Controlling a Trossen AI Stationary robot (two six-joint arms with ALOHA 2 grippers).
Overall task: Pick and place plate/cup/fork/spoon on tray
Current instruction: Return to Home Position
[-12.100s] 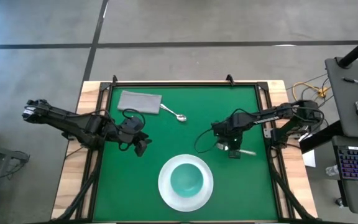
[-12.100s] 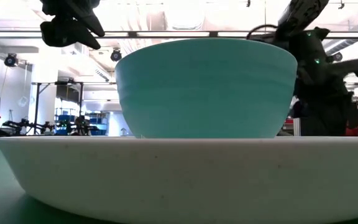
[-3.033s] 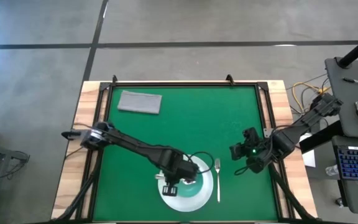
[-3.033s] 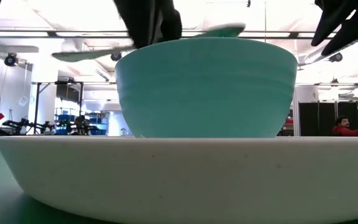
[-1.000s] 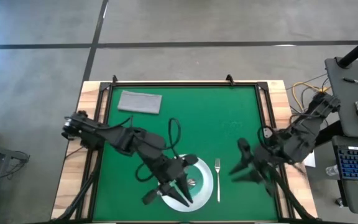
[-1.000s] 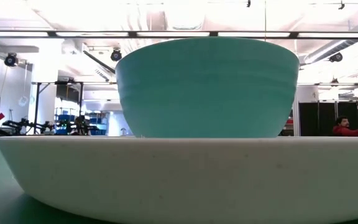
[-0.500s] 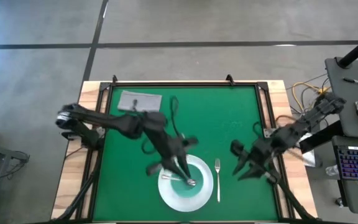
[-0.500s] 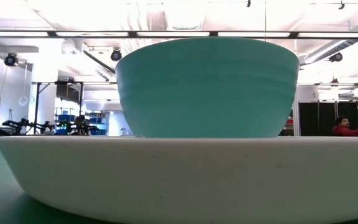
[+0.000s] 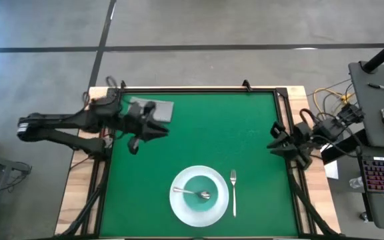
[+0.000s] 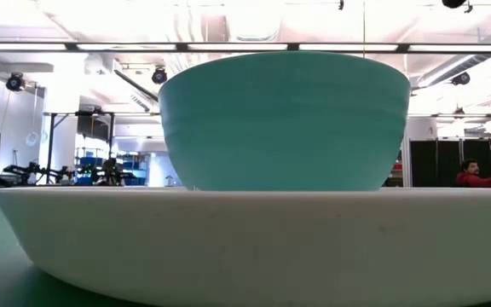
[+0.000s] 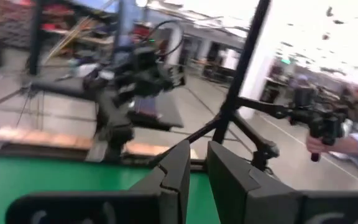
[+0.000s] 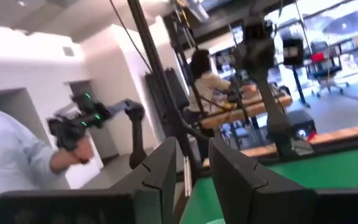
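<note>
The white plate [image 9: 179, 203] lies on the green table top near its front edge, and the teal cup [image 9: 195, 185] stands on it; the low view shows the cup [image 10: 284, 119] upright in the plate [image 10: 254, 239]. The spoon [image 9: 199, 194] lies inside the cup. The fork [image 9: 233, 193] lies flat on the green surface just right of the plate, tines toward the far edge. My left gripper [image 9: 157, 131] hangs at the far left with a narrow gap between its fingers [image 11: 197, 165]. My right gripper [image 9: 273, 144] is at the right edge, open [image 12: 193, 165]. No tray shows.
A folded grey cloth [image 9: 160, 109] lies at the far left corner, right beside my left gripper. A black frame [image 9: 199, 89] runs around the green surface. A person's arm holding a handset [image 12: 73, 134] shows in the room beyond the table.
My left gripper has drawn back from above the plate toward the table's far left, ending beside the grey cloth. My right gripper has gone from beside the fork toward the right edge and farther back. The spoon has gone from beside the grey cloth into the cup, and the fork now lies right of the plate; cup and plate have stayed in place.
</note>
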